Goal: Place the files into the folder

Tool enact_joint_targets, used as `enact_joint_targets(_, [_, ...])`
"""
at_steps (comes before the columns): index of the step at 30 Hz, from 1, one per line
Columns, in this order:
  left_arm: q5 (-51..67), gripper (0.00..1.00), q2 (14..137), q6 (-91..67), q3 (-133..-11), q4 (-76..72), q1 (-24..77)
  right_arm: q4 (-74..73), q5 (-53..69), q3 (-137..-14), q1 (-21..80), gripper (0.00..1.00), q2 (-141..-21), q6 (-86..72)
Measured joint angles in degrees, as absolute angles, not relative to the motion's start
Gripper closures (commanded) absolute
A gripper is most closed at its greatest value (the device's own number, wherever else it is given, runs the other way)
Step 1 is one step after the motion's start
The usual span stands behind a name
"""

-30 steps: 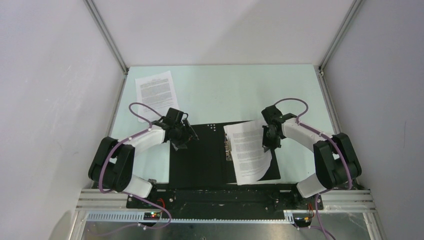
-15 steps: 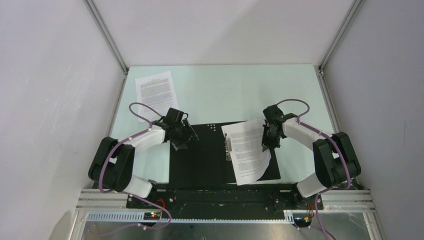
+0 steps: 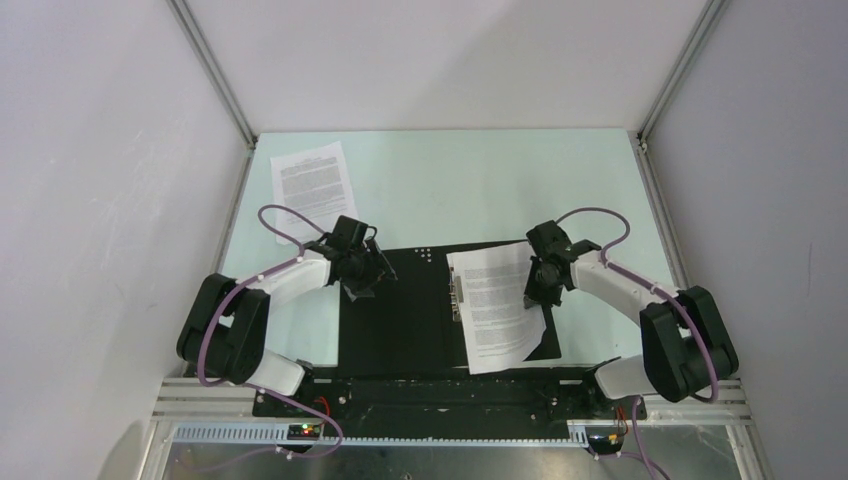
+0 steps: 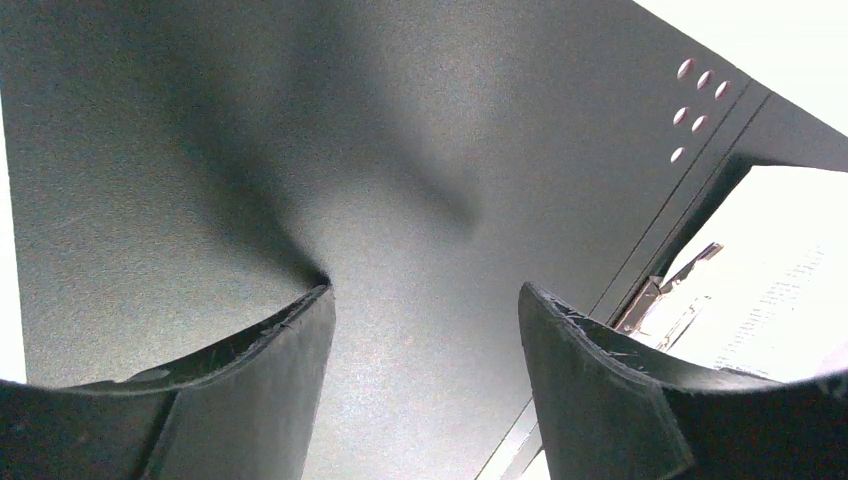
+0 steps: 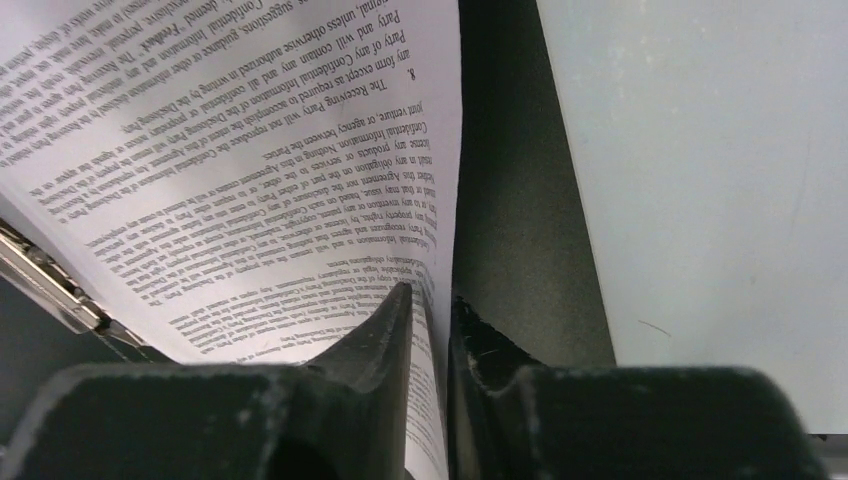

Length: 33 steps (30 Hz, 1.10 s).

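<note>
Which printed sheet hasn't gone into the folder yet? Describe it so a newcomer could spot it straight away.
Start at the pale green table and go to its far left corner. The loose sheet lies flat there on bare tabletop. Unlike the other sheet, which rests on the open black folder, it lies alone, well clear of the folder.

The table (image 3: 450, 190) carries the open folder (image 3: 395, 320) and two sheets (image 3: 313, 186).

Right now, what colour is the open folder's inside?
The folder is black inside; top view shows it best.
</note>
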<state>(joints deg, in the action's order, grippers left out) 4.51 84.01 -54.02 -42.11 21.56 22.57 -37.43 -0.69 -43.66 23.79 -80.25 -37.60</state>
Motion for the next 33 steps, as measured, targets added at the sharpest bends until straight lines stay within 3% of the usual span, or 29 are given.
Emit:
enact_joint_targets(7, [4.3, 0.26, 84.0, -54.0, -42.1, 21.6, 22.7, -37.0, -1.1, -43.4, 23.9, 0.44, -78.6, -38.5])
enact_joint_targets(14, [4.2, 0.26, 84.0, -54.0, -42.1, 21.6, 22.7, -38.0, -2.8, -39.7, 20.2, 0.31, -72.7, -39.0])
enact_joint_targets(33, [4.2, 0.27, 84.0, -54.0, -42.1, 21.6, 22.8, -37.4, -2.6, -34.9, 22.1, 0.22, -68.1, -42.9])
